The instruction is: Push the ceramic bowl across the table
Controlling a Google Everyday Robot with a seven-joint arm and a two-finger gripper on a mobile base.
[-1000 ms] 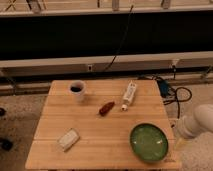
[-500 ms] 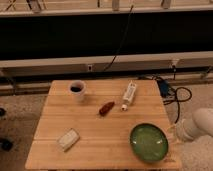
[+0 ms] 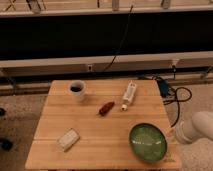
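Note:
The ceramic bowl (image 3: 148,142) is wide, shallow and glossy green. It sits near the front right corner of the light wooden table (image 3: 100,137). My white arm comes in from the right edge of the view. Its end, the gripper (image 3: 176,134), is just off the table's right edge, close beside the bowl's right rim. I cannot tell whether it touches the bowl.
A white cup (image 3: 77,91) with dark contents stands at the back left. A small red-brown item (image 3: 105,108) lies mid-table, a white tube-like bottle (image 3: 129,94) at the back right and a pale block (image 3: 68,139) at the front left. Cables (image 3: 175,97) lie on the floor to the right.
The arm has shifted only slightly beside the bowl. The bowl has shifted slightly left; the other items have not moved.

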